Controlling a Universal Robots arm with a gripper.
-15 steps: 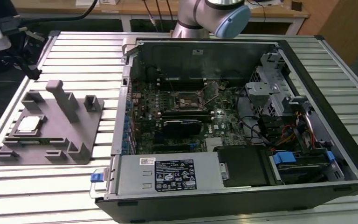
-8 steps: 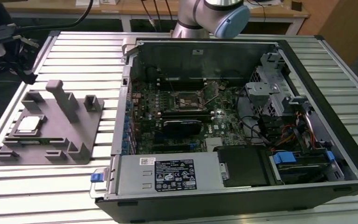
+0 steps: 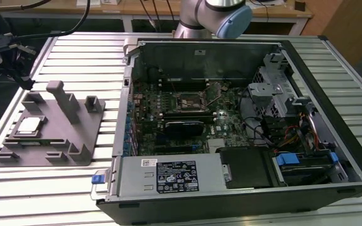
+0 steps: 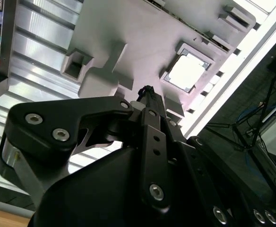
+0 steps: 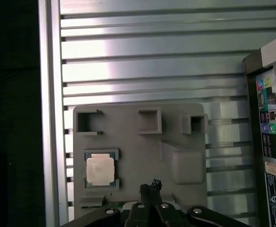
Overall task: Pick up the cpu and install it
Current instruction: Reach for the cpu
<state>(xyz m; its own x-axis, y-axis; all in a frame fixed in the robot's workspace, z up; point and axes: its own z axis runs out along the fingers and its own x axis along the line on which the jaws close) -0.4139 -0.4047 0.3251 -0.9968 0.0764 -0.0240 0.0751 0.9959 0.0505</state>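
- Closest to the lens in both wrist views is the gripper (image 4: 146, 91), with black linkages and silver screws; its jaws are pressed together into one narrow tip, with nothing between them.
- That tip hangs above the grey holder (image 5: 142, 142), apart from the cpu (image 5: 100, 170) and not touching it.
- The cpu lies flat in a shallow square recess of the grey holder, silvery top facing up, with a thin dark border around it.
- In the exterior view the cpu sits at the middle left of the frame, in the part of the holder farthest from the computer case (image 3: 332, 89).
- The grey holder also has several empty square pockets and upright posts, and it rests on the slotted metal table (image 3: 74, 52).
- The computer case lies open on its side across the centre and right of the exterior view, just beside the holder.
- Inside it, the motherboard (image 3: 228, 125) is exposed, and the socket (image 3: 190, 101) sits near the centre of the frame.
- A silver power supply (image 3: 168, 175) takes up the lower left of the case.
- The robot arm (image 3: 216, 14) stands at the top centre of the exterior view, behind the case.
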